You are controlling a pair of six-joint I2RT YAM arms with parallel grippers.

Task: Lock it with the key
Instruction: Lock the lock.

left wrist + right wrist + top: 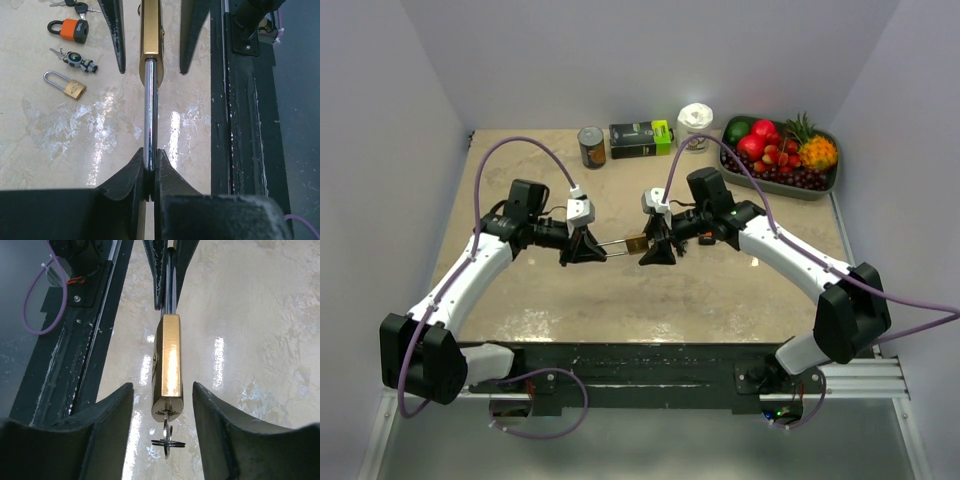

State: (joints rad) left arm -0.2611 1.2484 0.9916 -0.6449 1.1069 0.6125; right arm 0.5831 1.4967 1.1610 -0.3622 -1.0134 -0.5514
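Brass padlock [168,360] midair | left fingers [125,182] clamp shackle [150,110] | right fingers [102,417] spread, gaps both sides

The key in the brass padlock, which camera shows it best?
Right wrist view: the key sticks out of the padlock, close up. The left wrist view shows only shackle and body; from above the key is too small.
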